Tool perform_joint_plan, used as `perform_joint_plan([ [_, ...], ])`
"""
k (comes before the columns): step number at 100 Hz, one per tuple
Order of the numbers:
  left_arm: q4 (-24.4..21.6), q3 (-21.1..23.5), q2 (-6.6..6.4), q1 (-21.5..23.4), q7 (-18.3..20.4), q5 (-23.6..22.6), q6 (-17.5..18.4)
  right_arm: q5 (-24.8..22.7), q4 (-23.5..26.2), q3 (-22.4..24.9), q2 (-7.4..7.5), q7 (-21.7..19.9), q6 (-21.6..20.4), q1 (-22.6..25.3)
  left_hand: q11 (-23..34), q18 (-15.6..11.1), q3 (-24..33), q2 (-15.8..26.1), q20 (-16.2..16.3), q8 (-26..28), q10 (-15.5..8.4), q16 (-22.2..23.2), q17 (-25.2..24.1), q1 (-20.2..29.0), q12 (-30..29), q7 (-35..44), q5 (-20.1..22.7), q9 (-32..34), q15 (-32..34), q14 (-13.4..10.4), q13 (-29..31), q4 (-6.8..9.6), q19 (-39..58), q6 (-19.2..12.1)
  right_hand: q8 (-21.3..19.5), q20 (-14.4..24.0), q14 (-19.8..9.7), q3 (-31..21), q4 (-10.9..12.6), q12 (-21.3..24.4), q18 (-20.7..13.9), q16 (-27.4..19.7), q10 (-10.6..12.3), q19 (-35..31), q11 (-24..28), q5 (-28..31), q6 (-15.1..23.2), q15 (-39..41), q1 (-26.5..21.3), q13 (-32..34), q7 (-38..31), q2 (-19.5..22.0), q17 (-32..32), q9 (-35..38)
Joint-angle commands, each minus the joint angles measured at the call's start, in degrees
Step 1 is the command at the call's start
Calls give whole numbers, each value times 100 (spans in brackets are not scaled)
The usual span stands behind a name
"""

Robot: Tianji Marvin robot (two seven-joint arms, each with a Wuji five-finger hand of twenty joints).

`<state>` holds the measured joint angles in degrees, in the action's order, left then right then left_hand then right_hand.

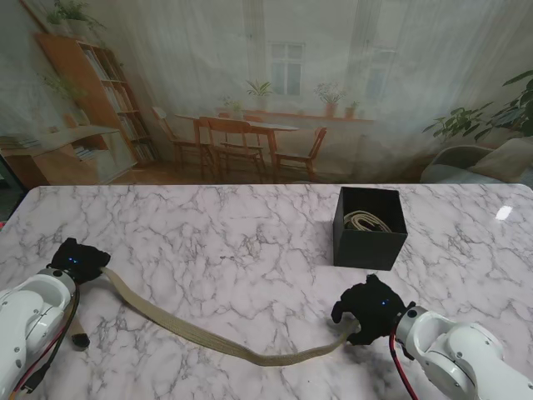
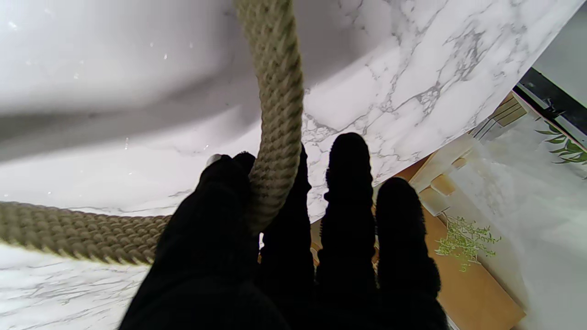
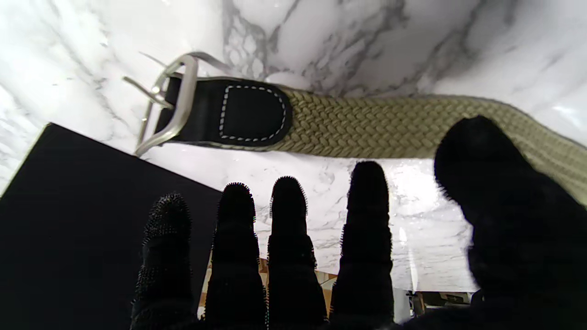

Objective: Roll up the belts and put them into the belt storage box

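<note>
Marble table (image 1: 250,233) fills the lower half of the frame, printed room backdrop across the top. Black belt storage box (image 1: 370,227) sits right of centre, mid-frame, with one pale belt already coiled inside (image 1: 366,221).

Tan woven belt (image 1: 208,333) lies in a long sagging arc across the lower frame, from lower left up by the left hand (image 1: 77,260) to lower right by the right hand (image 1: 372,308). Left wrist view: belt (image 2: 277,114) passes between thumb and index, fingers closed around it, so left hand is grasping the belt. Right wrist view: fingers (image 3: 286,215) spread and straight, belt (image 3: 367,128) lying on the marble beyond them with nothing clearly pinched, so right hand reads as released, hovering at the buckle end.

Handling guess: soft, floppy, light webbing, some stretch, will sag and twist if lifted mid-span. Buckle (image 3: 167,103) and black leather tab (image 3: 238,112) are the stiff bits, best core to start the roll; pinch the flat webbing just behind the tab. Marble looks slick, belt may slide instead of rolling.

Hard to see: tail tip hidden under the left hand in the stand view; thumb contact in the right wrist view unclear; box interior mostly dark; small dark item lower left (image 1: 81,340) can't be identified.
</note>
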<state>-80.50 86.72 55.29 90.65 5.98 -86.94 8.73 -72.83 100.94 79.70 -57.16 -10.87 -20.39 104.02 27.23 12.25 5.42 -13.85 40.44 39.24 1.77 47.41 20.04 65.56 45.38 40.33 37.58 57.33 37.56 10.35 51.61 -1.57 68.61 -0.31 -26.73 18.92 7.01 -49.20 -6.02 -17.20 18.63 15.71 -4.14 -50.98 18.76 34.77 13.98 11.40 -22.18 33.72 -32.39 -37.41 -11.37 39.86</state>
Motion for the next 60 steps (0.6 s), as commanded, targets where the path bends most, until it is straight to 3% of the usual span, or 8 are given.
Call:
perform_joint_plan([
  [1, 74, -59, -4, -37, 116, 25, -34, -77, -218, -186, -7, 120, 27, -181, -57, 31, 28, 226, 31, -33, -3, -62, -74, 377, 26, 48, 86, -83, -117, 49, -88, 145, -105, -31, -329, -35, -29, -193, -18, -19, 58, -89, 150, -56, 78, 323, 405, -1, -64, 321, -433, -348, -120, 297],
  [2, 81, -64, -5, -41, 119, 26, -36, -90, -246, -217, -6, 147, 39, -206, -58, 32, 27, 221, 31, -35, -3, -62, -73, 377, 25, 45, 86, -83, -118, 49, -88, 145, -105, -31, -375, -30, -51, -259, -14, -37, 56, -75, 173, -91, 109, 412, 444, 32, -103, 397, -506, -362, -166, 376],
  [6, 113, -86, -7, -61, 132, 35, -47, -165, -344, -325, 2, 249, 110, -298, -65, 31, 23, 206, 29, -46, -10, -65, -71, 378, 24, 39, 99, -82, -123, 41, -91, 145, -107, -39, -121, -74, -160, -498, -573, -211, 64, 30, 301, -277, 278, 607, 697, 184, -350, 744, -1070, -563, -320, 809],
  [11, 160, -117, -10, -91, 148, 54, -65, -223, -452, -428, 11, 303, 173, -403, -103, 28, 34, 178, 26, -79, -9, -78, -71, 404, 17, 13, 108, -103, -149, 35, -116, 152, -112, -54, 239, -114, -327, -730, -826, -464, 41, 179, 518, -453, 520, 667, 963, 370, -613, 1183, -1829, -725, -484, 1392],
  [15, 213, -145, -14, -121, 132, 66, -86, -202, -537, -502, 10, 348, 239, -473, -173, 25, 53, 151, 19, -128, -8, -99, -72, 440, 34, -22, 129, -112, -191, 25, -135, 155, -124, -78, 335, -117, -455, -881, -850, -678, 37, 286, 670, -552, 821, 821, 1059, 527, -743, 1513, -2170, -730, -590, 1935],
  [21, 290, -178, -18, -164, 112, 84, -136, -153, -645, -584, -1, 481, 380, -541, -399, 27, 111, 125, -14, -167, -7, -110, -110, 476, 226, -39, 130, -116, -250, 15, -189, 149, -191, -105, 480, -128, -748, -1236, -883, -1538, 54, 629, 858, -737, 1329, 1206, 964, 976, -908, 2243, -2475, -582, -798, 2984],
  [26, 361, -197, -27, -202, 70, 75, -173, -132, -696, -600, -12, 596, 468, -556, -444, 20, 143, 114, -30, -192, -20, -107, -160, 510, 287, -58, 141, -162, -273, 3, -254, 151, -232, -160, 594, -126, -861, -1368, -901, -1754, 59, 850, 861, -848, 1677, 1449, 864, 1294, -1031, 2708, -2597, -458, -945, 3471],
  [60, 541, 10, -79, -227, 106, -220, -323, -328, -581, -228, -56, 779, 962, -194, -707, -15, 218, 84, -39, -298, -8, -56, -211, 533, 522, -155, 167, -202, -330, -24, -350, 132, -305, -177, 517, -121, -847, -1437, -890, -1950, 80, 1147, 625, -924, 2198, 1530, 771, 1543, -1261, 3003, -2758, -304, -1003, 3649],
])
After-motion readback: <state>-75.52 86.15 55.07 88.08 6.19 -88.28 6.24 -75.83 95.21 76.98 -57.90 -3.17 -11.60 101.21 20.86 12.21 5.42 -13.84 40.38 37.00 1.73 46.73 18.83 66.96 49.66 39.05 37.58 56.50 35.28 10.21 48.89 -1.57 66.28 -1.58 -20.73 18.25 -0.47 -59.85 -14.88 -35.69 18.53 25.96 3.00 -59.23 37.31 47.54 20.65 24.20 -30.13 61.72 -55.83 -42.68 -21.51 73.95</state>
